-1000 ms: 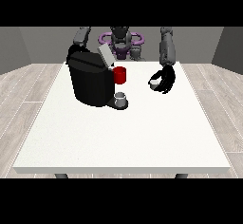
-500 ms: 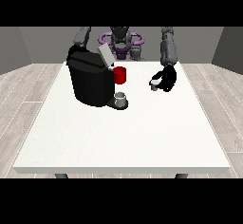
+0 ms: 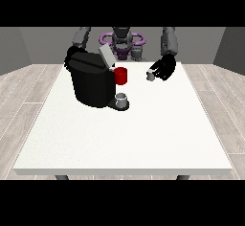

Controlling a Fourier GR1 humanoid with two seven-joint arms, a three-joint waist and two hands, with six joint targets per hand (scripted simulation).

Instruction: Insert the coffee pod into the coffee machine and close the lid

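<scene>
Grey pod: the small grey coffee pod [image 3: 150, 76] is at the fingertips of the hand at the view's right [image 3: 164, 67], lifted a little above the table [image 3: 143, 134], to the right of the coffee machine [image 3: 91, 82] and apart from it.
Hand at the view's right: its fingers are curled round the pod and pinch it; the pod shows at the side of the hand nearest the machine.
Hand at the view's left: it is behind the machine body, mostly hidden [image 3: 71, 56]; I cannot tell how it is set.
Machine: black body, with the lid [image 3: 106, 56] raised and tilted, so the top opening seems free. A red part [image 3: 121, 75] is on its front, and a grey cup [image 3: 121, 99] stands below it on the base.
Step in hand: I judge that the pod is being carried toward the open top of the machine.
How to do it well: bring the pod across higher than the red part, so that it passes under the raised lid without touching it; keep the pod upright; lower it straight into the opening before letting go.
Risk: the lid edge is near the path, and a knock could shift the pod in the fingers.
After that: the lid must be pressed down.
</scene>
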